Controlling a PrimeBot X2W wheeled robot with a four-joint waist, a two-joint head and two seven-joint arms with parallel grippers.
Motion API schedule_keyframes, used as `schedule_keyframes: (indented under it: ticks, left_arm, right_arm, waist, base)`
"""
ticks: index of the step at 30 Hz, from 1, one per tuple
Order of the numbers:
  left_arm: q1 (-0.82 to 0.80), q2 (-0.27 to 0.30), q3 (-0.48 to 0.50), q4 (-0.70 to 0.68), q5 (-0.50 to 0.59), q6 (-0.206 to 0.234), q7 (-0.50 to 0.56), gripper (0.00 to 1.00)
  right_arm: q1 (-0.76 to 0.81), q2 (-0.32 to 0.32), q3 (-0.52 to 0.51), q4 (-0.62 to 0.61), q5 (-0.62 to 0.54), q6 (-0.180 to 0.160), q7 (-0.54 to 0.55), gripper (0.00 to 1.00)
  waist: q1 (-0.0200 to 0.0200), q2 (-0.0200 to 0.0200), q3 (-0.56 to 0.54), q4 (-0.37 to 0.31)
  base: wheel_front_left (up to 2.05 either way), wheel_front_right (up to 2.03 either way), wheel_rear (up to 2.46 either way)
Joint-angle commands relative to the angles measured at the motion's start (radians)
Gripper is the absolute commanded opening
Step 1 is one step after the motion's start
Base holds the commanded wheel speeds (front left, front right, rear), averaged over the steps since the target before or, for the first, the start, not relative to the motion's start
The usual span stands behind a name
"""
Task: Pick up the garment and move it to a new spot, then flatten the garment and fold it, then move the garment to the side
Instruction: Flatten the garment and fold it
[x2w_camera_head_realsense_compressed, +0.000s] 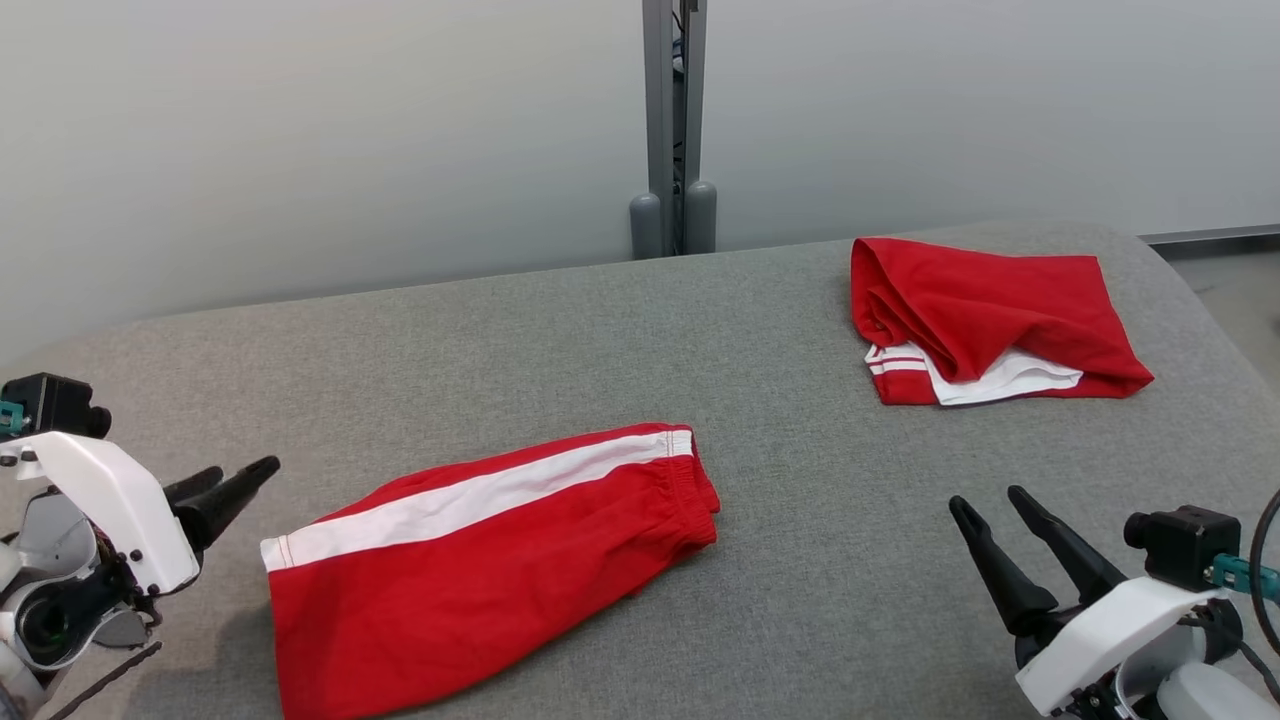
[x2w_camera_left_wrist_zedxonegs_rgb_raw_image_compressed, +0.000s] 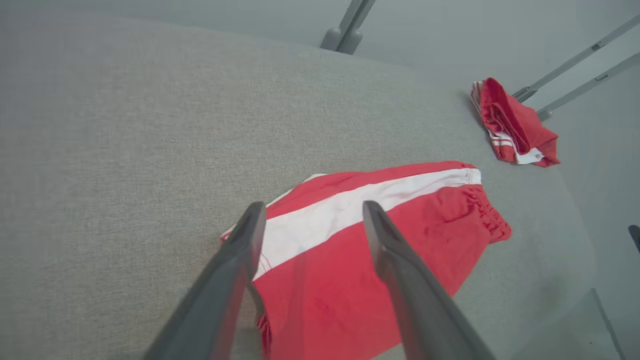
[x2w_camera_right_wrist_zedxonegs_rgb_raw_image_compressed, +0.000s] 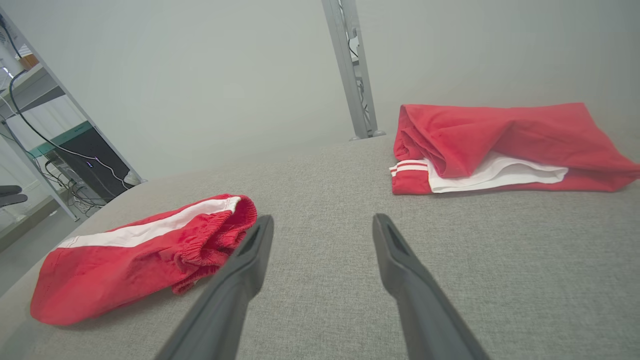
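Note:
The garment (x2w_camera_head_realsense_compressed: 480, 560), red shorts with a white side stripe, lies folded flat on the grey table (x2w_camera_head_realsense_compressed: 600, 330) at the front left. In the left wrist view the garment (x2w_camera_left_wrist_zedxonegs_rgb_raw_image_compressed: 360, 250) lies below and beyond the fingers. In the right wrist view the garment (x2w_camera_right_wrist_zedxonegs_rgb_raw_image_compressed: 135, 255) is at the left. My left gripper (x2w_camera_head_realsense_compressed: 235, 478) hovers just left of the garment's hem, open and holding nothing; its wrist view shows the left gripper (x2w_camera_left_wrist_zedxonegs_rgb_raw_image_compressed: 314, 207) with fingers spread above the cloth. My right gripper (x2w_camera_head_realsense_compressed: 987, 500) stands open over bare table at the front right, also seen as the right gripper (x2w_camera_right_wrist_zedxonegs_rgb_raw_image_compressed: 324, 220).
A second red garment (x2w_camera_head_realsense_compressed: 985, 315) with white trim lies loosely folded at the table's back right. A grey post (x2w_camera_head_realsense_compressed: 672, 130) stands behind the table's rear edge against a pale wall. Desks and cables (x2w_camera_right_wrist_zedxonegs_rgb_raw_image_compressed: 65, 155) stand beyond the table's left end.

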Motion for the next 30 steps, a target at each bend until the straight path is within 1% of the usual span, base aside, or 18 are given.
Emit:
schedule_keyframes:
  ticks: [1,4,6,10,12,14,15,17,19,21,23,25,28,30]
  left_arm:
    - [0.003,0.005,0.005,-0.006,0.019,-0.002,-0.035,1.0]
    - [0.022,0.008,0.016,-0.028,0.08,0.015,-0.164,1.0]
    - [0.041,0.008,0.025,-0.046,0.114,0.037,-0.254,1.0]
    - [0.084,0.009,0.05,-0.098,0.183,0.103,-0.452,1.0]
    - [0.124,-0.004,0.079,-0.132,0.184,0.133,-0.511,1.0]
    - [0.148,-0.004,0.104,-0.166,0.24,0.174,-0.536,1.0]
    - [0.165,-0.013,0.127,-0.183,0.259,0.195,-0.54,1.0]
    - [0.202,-0.031,0.222,-0.226,0.348,0.24,-0.543,1.0]
    - [0.271,-0.068,0.326,-0.269,0.446,0.282,-0.54,1.0]
    - [0.345,-0.109,0.426,-0.315,0.554,0.314,-0.541,1.0]
    - [0.417,-0.154,0.517,-0.354,0.637,0.327,-0.541,1.0]
    - [0.486,-0.2,0.583,-0.379,0.718,0.33,-0.541,1.0]
    - [0.566,-0.264,0.669,-0.397,0.817,0.325,-0.541,1.0]
    - [0.607,-0.312,0.726,-0.403,0.87,0.313,-0.541,1.0]
  right_arm:
    - [0.014,0.003,-0.012,0.003,-0.009,0.001,-0.011,1.0]
    - [0.027,0.019,-0.046,0.007,-0.042,0.001,-0.021,1.0]
    - [0.037,0.032,-0.068,0.004,-0.063,0.001,-0.023,1.0]
    - [0.056,0.06,-0.125,-0.006,-0.115,0.001,-0.03,1.0]
    - [0.069,0.072,-0.15,-0.011,-0.142,0.001,-0.03,1.0]
    - [0.08,0.084,-0.174,-0.013,-0.17,0.001,-0.032,1.0]
    - [0.086,0.092,-0.19,-0.015,-0.183,0.001,-0.033,1.0]
    - [0.098,0.11,-0.221,-0.019,-0.206,0.001,-0.034,1.0]
    - [0.116,0.127,-0.252,-0.02,-0.23,0.001,-0.036,1.0]
    - [0.126,0.151,-0.286,-0.02,-0.254,0.001,-0.036,1.0]
    - [0.136,0.177,-0.317,-0.027,-0.278,0.001,-0.037,1.0]
    - [0.148,0.201,-0.354,-0.044,-0.305,0.001,-0.036,1.0]
    - [0.16,0.232,-0.39,-0.071,-0.345,0.001,-0.036,1.0]
    - [0.169,0.25,-0.412,-0.093,-0.372,0.001,-0.036,1.0]
  waist:
    - [0.0,-0.0001,-0.002,0.004]
    - [0.0,-0.0001,-0.005,0.012]
    - [0.0,-0.0001,-0.008,0.017]
    - [0.0,-0.0001,-0.017,0.027]
    - [0.0,-0.0001,-0.02,0.033]
    - [0.0,-0.0001,-0.021,0.042]
    - [0.0,-0.0001,-0.022,0.047]
    - [0.0,-0.0001,-0.021,0.057]
    - [0.0,-0.0001,-0.019,0.067]
    - [0.0,-0.0001,-0.016,0.076]
    - [0.0,-0.0001,-0.015,0.082]
    - [0.0,-0.0001,-0.013,0.086]
    - [0.0,-0.0001,-0.014,0.089]
    - [0.0,-0.0001,-0.016,0.09]
  base:
    - [0.0,0.0,0.0]
    - [0.0,0.0,0.0]
    - [0.0,0.0,0.0]
    - [0.0,0.0,0.0]
    - [0.0,0.0,0.0]
    - [0.0,0.0,0.0]
    - [0.0,0.0,0.0]
    - [0.0,0.0,0.0]
    - [0.0,0.0,0.0]
    - [0.0,0.0,0.0]
    - [0.0,0.0,0.0]
    - [0.0,0.0,0.0]
    - [0.0,0.0,0.0]
    - [0.0,0.0,0.0]
